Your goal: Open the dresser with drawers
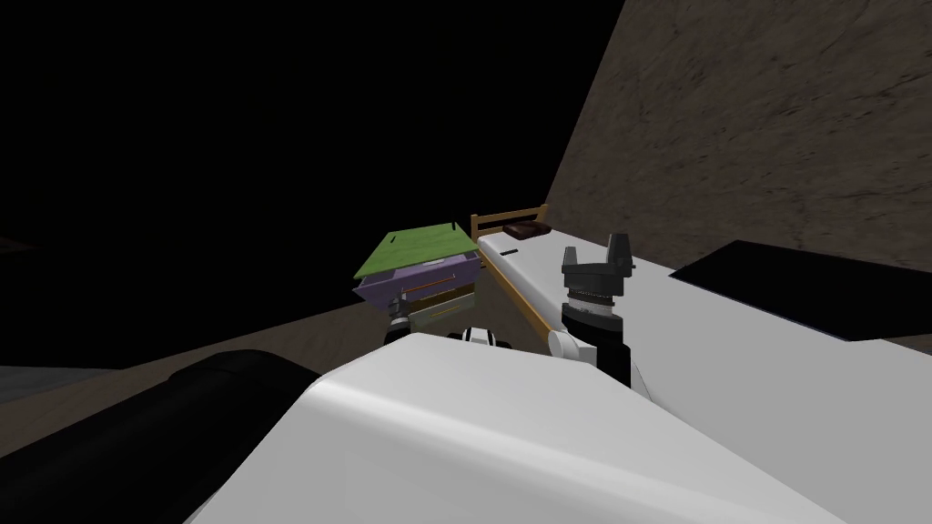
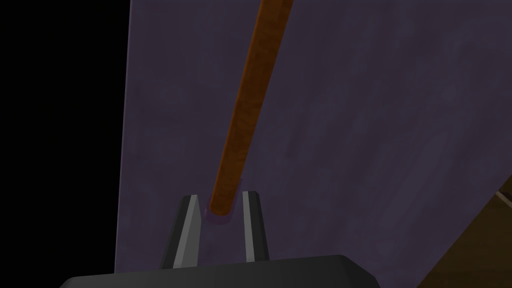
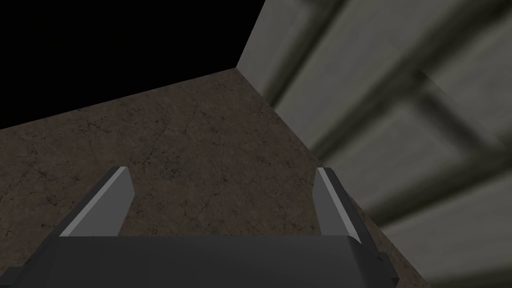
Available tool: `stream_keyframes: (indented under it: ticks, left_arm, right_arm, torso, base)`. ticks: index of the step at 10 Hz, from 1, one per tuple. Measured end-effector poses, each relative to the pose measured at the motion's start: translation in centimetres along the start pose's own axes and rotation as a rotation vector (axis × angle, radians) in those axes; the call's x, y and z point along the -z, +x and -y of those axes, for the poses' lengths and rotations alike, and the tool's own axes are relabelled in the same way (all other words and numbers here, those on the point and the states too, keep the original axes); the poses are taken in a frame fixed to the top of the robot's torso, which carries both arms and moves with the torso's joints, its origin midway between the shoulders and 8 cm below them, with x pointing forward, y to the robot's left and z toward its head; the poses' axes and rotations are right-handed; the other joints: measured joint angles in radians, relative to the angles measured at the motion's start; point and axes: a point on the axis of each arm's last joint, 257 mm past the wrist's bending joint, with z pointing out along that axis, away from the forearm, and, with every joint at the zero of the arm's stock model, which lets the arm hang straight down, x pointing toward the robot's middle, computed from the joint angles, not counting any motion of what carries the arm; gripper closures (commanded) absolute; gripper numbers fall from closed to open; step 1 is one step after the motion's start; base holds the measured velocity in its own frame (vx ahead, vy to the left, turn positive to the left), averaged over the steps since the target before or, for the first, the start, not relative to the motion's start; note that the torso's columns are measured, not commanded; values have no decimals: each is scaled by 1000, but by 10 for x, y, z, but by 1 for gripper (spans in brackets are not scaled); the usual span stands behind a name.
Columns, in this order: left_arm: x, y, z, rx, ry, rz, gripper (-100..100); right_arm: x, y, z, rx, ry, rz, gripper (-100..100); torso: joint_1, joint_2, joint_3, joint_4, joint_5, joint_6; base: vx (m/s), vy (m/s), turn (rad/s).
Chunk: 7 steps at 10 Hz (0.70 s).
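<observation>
My left hand (image 2: pixel 221 197) is pinching the end of a long brown handle (image 2: pixel 245 110), with one finger on each side of it. Just behind the handle is the front of the purple drawer (image 2: pixel 350 125). It is the top drawer of the dresser (image 1: pixel 414 246), the one with the green top, and it is right in front of this hand.

In the head view the purple drawer sticks out a bit past the lower drawer (image 1: pixel 446 309). So I think the opening has begun but is not done. The drawer needs to be pulled out more.

My right hand (image 3: pixel 222 171) is spread wide and holds nothing. It is up over the white bed (image 1: pixel 710 346), well apart from the dresser.
</observation>
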Motion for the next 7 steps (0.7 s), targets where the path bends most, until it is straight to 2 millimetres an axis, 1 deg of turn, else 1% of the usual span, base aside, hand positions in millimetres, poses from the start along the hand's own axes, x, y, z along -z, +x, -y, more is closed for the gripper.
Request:
stream_keyframes:
  ticks: [2,4,5,7]
  left_arm:
    - [3,0,1,-1,-3,-2,100]
    - [6,-1,-1,-1,-12,-1,100]
    - [7,0,0,-1,-11,-3,100]
    - [9,1,2,0,-7,-7,100]
  right_arm:
    - [0,0,0,0,0,0,0]
    - [0,0,0,0,0,0,0]
    - [0,0,0,0,0,0,0]
    - [0,0,0,0,0,0,0]
  torso:
    - [0,1,1,0,1,1]
    - [4,-5,-3,1,-1,-1]
    - [3,-3,-2,0,-1,-1]
    - [1,2,1,0,1,0]
  base:
    - [-187,-98,4]
    - [-99,-52,6]
    - [-154,-92,19]
    - [-189,-93,8]
